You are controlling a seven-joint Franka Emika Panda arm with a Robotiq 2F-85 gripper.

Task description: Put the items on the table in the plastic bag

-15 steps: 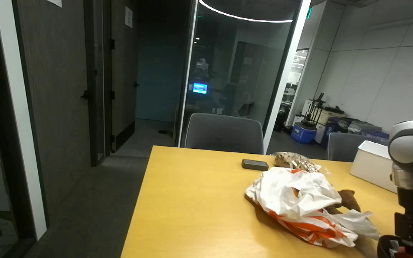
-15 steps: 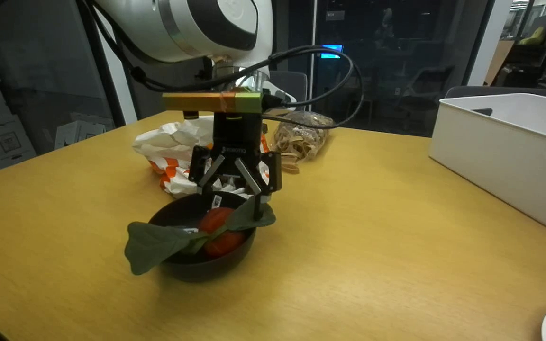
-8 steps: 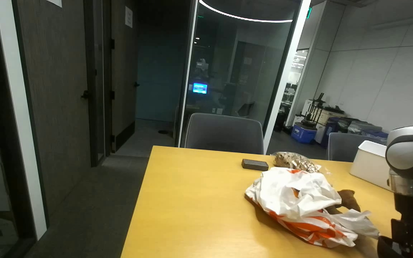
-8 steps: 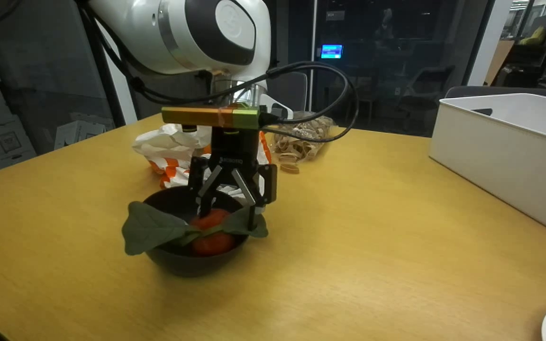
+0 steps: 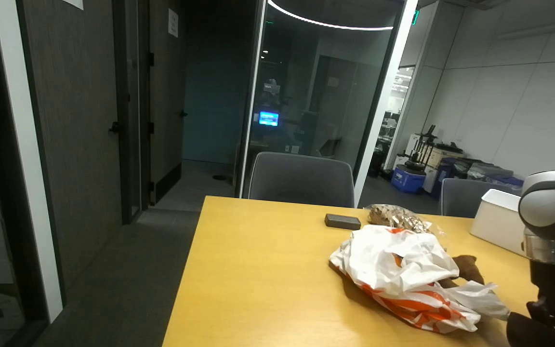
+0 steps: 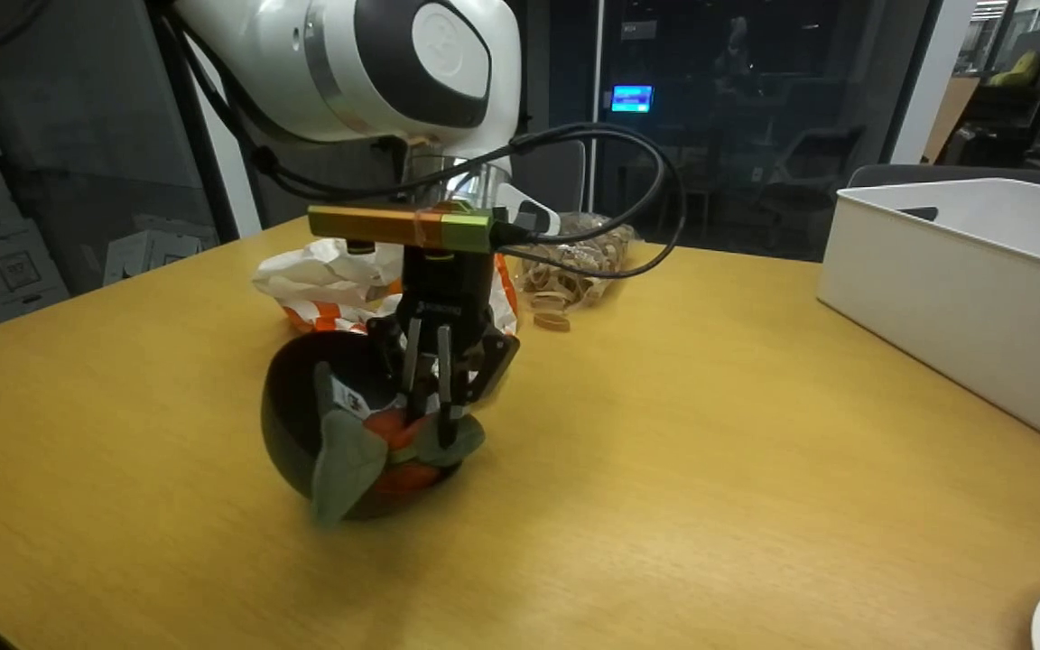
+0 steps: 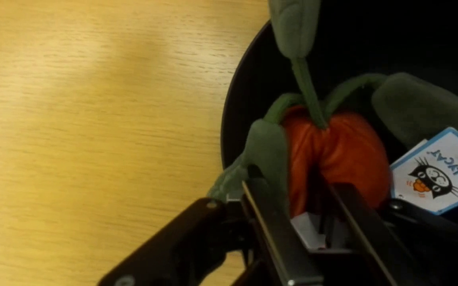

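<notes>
White plastic with orange-red print, the shopping bag (image 5: 398,270) lies crumpled on the tan wooden table (image 5: 248,279) in an exterior view. From its middle, a dark block (image 5: 342,221) lies between 10 and 11 o'clock, a clear packet (image 5: 395,216) of tan pieces just behind it at 12, and a brown thing (image 5: 470,269), partly hidden by the bag, at 3. At 2 stands a white box (image 5: 496,219), partly behind the robot arm (image 5: 554,205); at 4, cut by the frame, shows a dark bowl (image 5: 525,332).

In an exterior view the gripper (image 6: 431,431) points down into that bowl, which is tilted, its 10 o'clock side raised. An orange-red toy (image 6: 407,477) with green leaves (image 6: 348,460) sits inside, one leaf hanging toward 8, another toward 3 by a fingertip. The bag lies at 11 from the gripper.

In the wrist view the fingers (image 7: 282,234) come up from 6 o'clock and stand partway together, orange-red fabric between them. Whether they grip the toy, or pinch the bowl's wall too, I cannot tell. A label (image 7: 437,171) reading JELLYCAT lies at 3 from the toy; leaves spread at 12, 2 and 9.
</notes>
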